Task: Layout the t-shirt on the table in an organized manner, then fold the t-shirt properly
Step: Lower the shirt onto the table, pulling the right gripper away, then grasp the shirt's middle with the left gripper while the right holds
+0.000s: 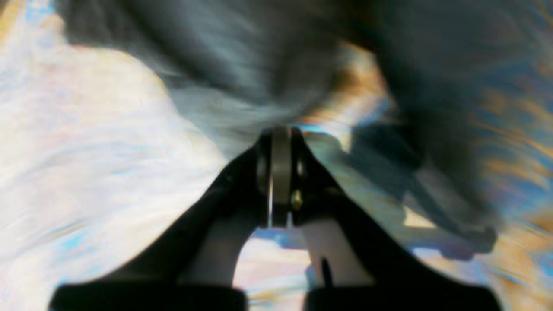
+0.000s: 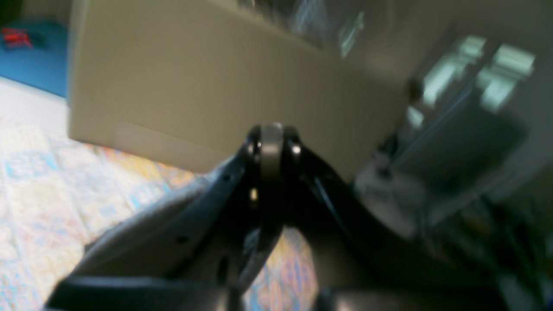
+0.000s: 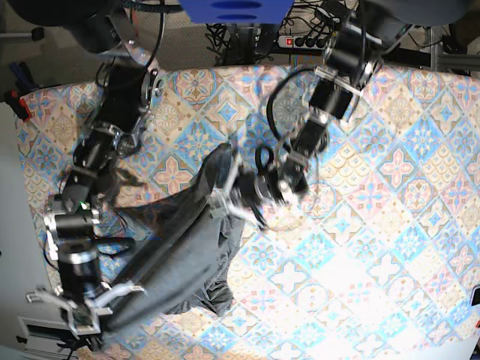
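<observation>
Base view shows me the t-shirt (image 3: pixel 180 255) stretched as a limp grey band above the table (image 3: pixel 390 225), slung between my two arms. My left end effector (image 3: pixel 225 201) and right end effector (image 3: pixel 94 306) each look clamped on the t-shirt. It's soft, light and floppy; I'd grip at the shoulder seams.

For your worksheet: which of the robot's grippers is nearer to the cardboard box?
Right. The right gripper points straight toward the cardboard box just ahead; the left gripper faces the t-shirt, with no box in its view.
</observation>
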You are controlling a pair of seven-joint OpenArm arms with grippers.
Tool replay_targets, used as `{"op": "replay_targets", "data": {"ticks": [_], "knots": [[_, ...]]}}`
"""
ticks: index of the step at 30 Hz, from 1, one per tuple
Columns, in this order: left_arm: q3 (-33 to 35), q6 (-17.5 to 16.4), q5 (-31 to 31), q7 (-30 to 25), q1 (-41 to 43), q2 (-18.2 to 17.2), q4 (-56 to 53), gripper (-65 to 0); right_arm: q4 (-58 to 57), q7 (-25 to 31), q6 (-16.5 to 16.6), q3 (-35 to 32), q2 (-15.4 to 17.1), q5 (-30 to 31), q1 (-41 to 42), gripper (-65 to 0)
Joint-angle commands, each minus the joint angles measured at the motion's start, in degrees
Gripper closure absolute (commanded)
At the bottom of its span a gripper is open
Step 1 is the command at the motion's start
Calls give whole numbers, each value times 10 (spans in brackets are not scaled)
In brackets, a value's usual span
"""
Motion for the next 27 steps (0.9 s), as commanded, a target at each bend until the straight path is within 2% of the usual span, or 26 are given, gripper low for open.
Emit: {"op": "replay_targets", "data": {"ticks": [1,6,11,14,17,24,27], "knots": [[1,8,-8,-14,-5,0,24,0,9,21,-5,23,1,6,2,0],[-2,8,-8,-14,39,-2,33,0,9,23,-5,161,-1,8,-79,0],[-3,8,-8,-14,46,-2,33,0,7,23,-5,303,1,10,-96,0],[-3,8,-8,-14,46,-2,33,0,-3,23,-5,366,1,10,-96,0],[-3,8,-8,-14,46,0,33,0,-10,20,-5,390,1,10,-97,0],[-3,8,-8,-14,46,0,33,0,-10,20,-5,387,0,10,-132,0],[-4,50,-8,-14,46,0,33,0,-10,20,-5,387,-2,10,-136,0]]}}
